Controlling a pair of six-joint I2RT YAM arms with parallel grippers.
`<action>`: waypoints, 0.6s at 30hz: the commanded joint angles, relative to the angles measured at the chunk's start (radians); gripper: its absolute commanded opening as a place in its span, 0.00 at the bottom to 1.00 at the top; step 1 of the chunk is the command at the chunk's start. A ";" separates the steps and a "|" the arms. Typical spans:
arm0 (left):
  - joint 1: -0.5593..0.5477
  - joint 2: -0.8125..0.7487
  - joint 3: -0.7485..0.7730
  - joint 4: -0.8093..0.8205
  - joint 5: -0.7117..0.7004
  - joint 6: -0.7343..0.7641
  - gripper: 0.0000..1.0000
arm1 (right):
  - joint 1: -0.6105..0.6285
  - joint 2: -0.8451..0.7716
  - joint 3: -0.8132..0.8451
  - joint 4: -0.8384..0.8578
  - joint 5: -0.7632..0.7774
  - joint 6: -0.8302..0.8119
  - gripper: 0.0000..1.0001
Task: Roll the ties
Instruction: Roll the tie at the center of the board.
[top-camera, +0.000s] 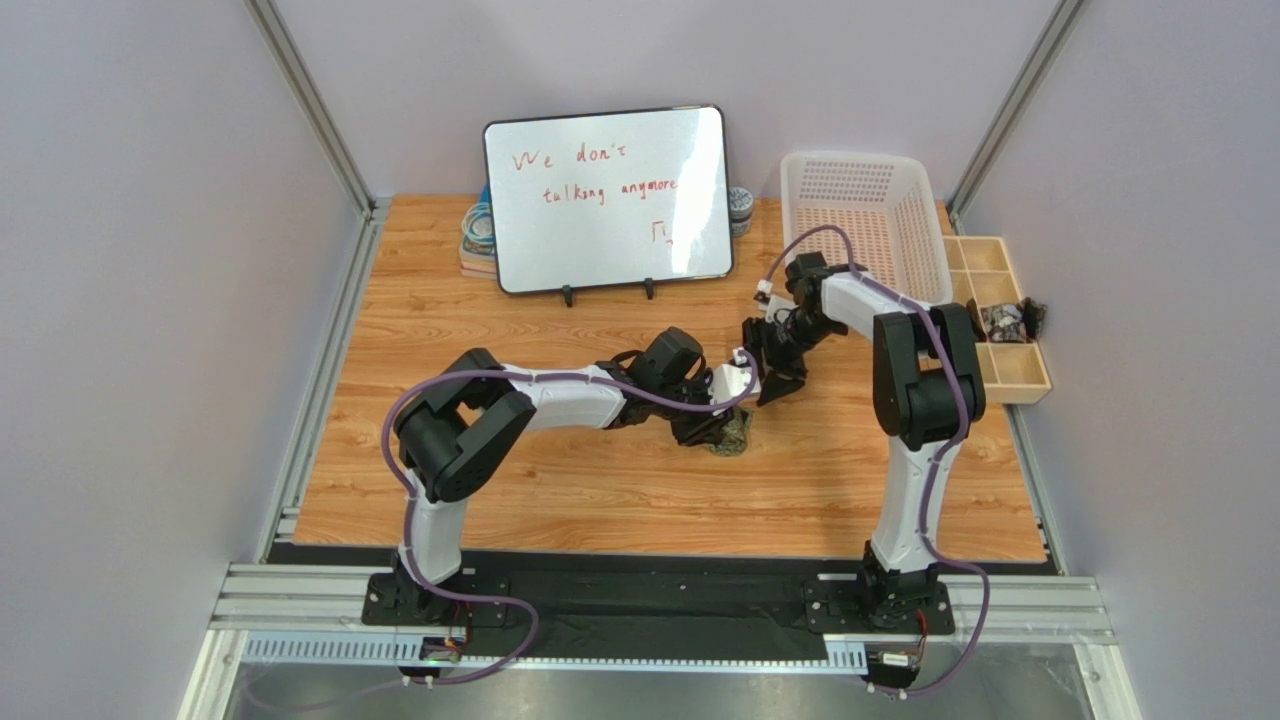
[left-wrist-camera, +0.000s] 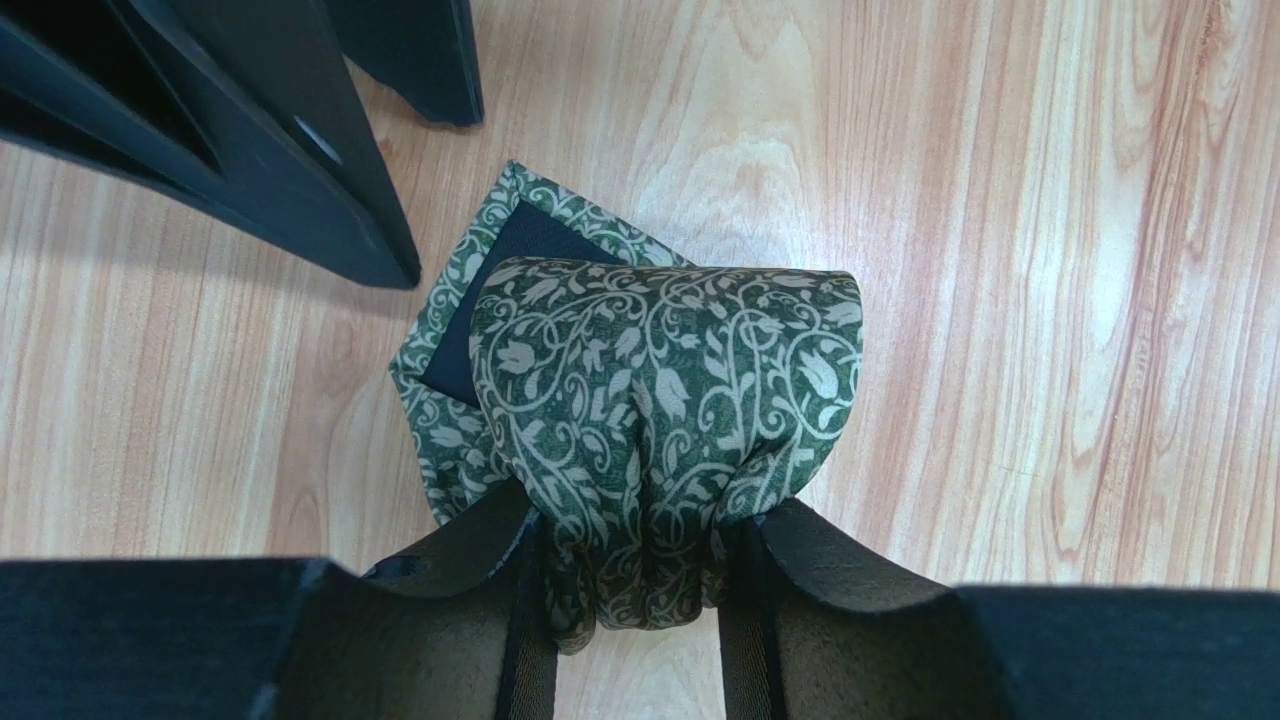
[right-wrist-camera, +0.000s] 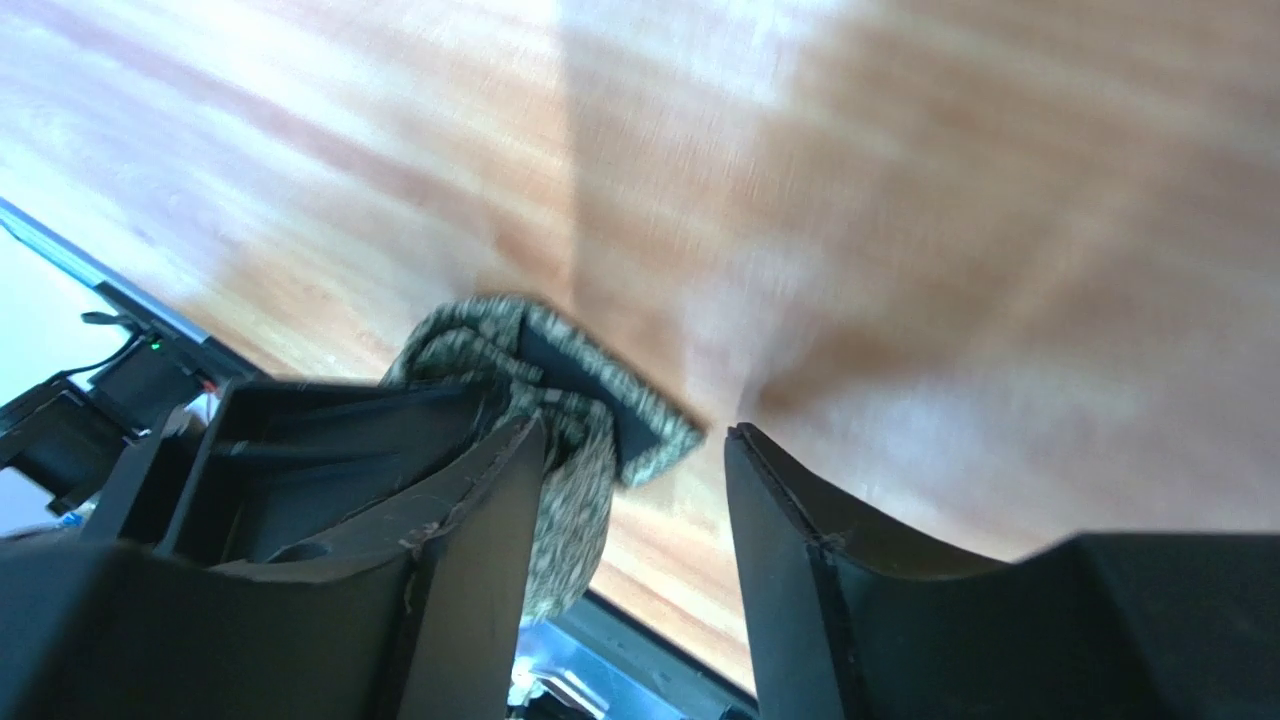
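Closest to me, near the middle of the light wood-grain table (top-camera: 526, 495), the left gripper (left-wrist-camera: 639, 518) has its black fingers pinched on a dark green, pale-vine-patterned woven tie (left-wrist-camera: 661, 375). The tie is wound into a compact bundle that rests on the table. Its pointed tip, with the black lining showing, lies flat underneath and pokes out on the side away from the fingers. Just beyond it the right gripper (right-wrist-camera: 634, 443) has its fingers spread, with bare table showing between them. The bundle sits behind its left finger, partly showing in the gap.

I'd say the rolling itself looks about done, since no loose length trails across the table. What seems left is tucking or settling that tip and setting the roll down so it keeps its shape. It might go in the basket at the back, though nothing here confirms that.

Further back stands a white rectangular whiteboard with a black frame (top-camera: 609, 195). On it is written in red marker "We don't talking anymore", with a small scribble below that I can't make out. To its right are a white perforated plastic basket (top-camera: 842, 188) and, at the table's edge, a pale wooden compartment tray (top-camera: 1037, 383). I can't read a brand or label anywhere.
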 joint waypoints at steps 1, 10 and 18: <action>0.007 0.031 -0.047 -0.120 -0.031 0.037 0.12 | 0.013 0.069 0.020 0.019 -0.007 -0.029 0.54; 0.019 0.028 -0.058 -0.126 -0.034 0.030 0.11 | -0.062 0.102 -0.136 0.014 -0.276 -0.012 0.71; 0.020 0.030 -0.058 -0.135 -0.024 0.027 0.11 | -0.107 0.085 -0.207 0.154 -0.406 0.060 0.76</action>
